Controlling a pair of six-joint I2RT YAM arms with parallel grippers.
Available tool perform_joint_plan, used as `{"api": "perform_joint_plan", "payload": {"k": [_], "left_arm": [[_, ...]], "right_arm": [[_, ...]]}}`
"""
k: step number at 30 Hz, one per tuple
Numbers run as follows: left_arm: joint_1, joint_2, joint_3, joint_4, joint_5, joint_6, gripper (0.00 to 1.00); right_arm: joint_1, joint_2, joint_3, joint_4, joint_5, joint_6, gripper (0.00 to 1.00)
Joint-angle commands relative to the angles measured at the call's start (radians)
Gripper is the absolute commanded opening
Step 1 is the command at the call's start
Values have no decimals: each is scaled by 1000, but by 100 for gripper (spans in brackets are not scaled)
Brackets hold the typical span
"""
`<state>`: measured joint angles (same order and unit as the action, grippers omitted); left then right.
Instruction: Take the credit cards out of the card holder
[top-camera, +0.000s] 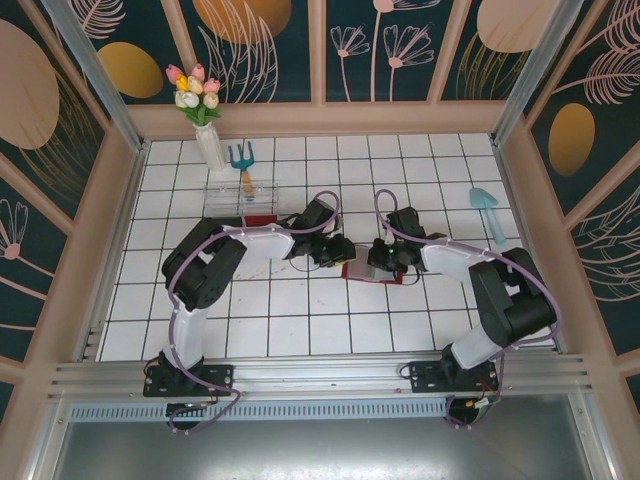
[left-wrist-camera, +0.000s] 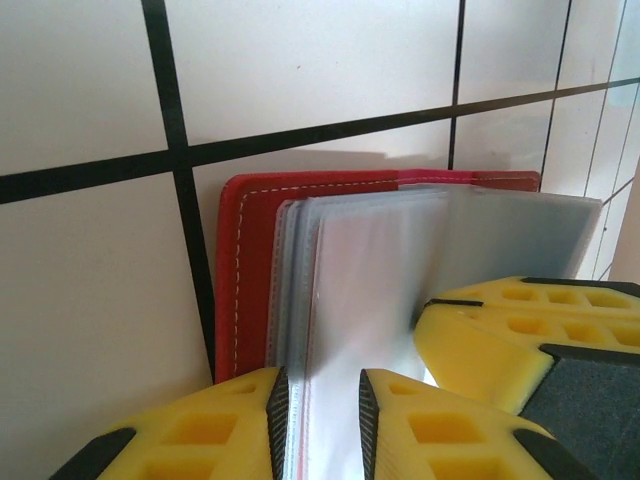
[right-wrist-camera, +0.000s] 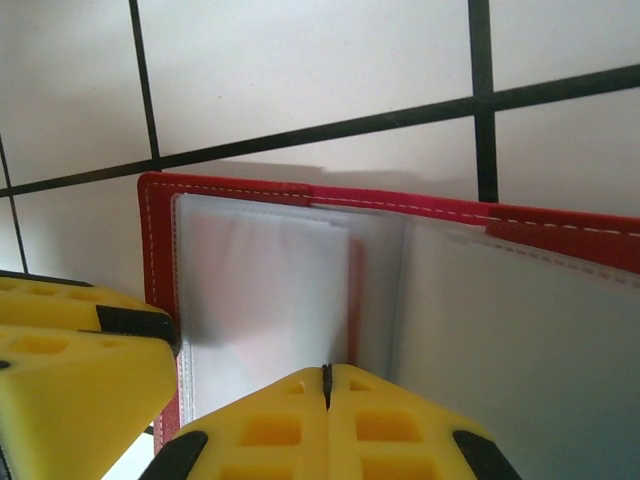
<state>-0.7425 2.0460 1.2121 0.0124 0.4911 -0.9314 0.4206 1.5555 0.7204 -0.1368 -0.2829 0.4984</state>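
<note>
1 red card holder (left-wrist-camera: 245, 260) lies open, left pincer (left-wrist-camera: 322, 410) straddling sleeves (left-wrist-camera: 370, 260), right pincer (right-wrist-camera: 326, 375) closed.

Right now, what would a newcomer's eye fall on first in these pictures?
The left gripper and right gripper meet close together mid-table over the open red card holder. Up close, the left gripper's fingers straddle its clear sleeves. Tulips brighten the far left corner.

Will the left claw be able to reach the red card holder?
Probably yes: the left claw has the card holder's clear sleeves between its fingers, nothing blocking.
</note>
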Motion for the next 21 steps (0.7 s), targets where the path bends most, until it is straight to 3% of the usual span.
{"api": "perform_joint_plan", "payload": {"k": [1,8,14,21], "left_arm": [[-3,25,24,15,25,14,28],[-4,18,21,9,19,17,28],[-4,-7,23,49,41,12,17],[-4,0,24,76,69,6,16]], "right_arm": [[5,-9,-1,-51,22,-18,0],[4,5,-7,-67,47,-18,0],[3,-18,-8,-73,70,-14,1],[3,-9,-13,-47,39,-9,1]]}}
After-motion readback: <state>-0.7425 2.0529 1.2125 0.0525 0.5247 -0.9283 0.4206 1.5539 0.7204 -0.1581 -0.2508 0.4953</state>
